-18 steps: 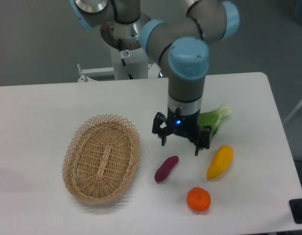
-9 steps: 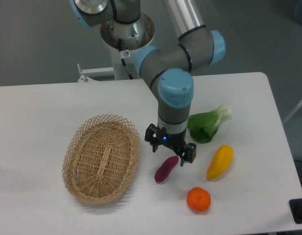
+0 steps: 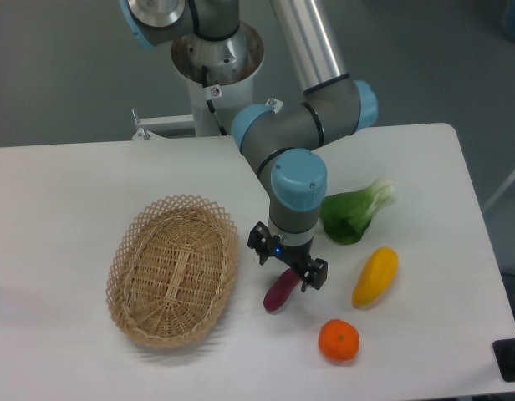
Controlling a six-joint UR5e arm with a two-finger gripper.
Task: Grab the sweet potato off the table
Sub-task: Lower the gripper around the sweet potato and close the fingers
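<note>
Now the gripper point(image 3: 287, 266) is above the sweet potato point(image 3: 280, 291) on the counter point(image 3: 65, 192), fingers spread, needing to come down, close and lift.

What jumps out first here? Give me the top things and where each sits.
The gripper hangs low at the table's centre, jaws open above the upper end of the purple sweet potato. A big oval wicker basket fills the left of the white table. To the right lie a yellow fruit, a leafy green vegetable and, nearer the front edge, an orange.
</note>
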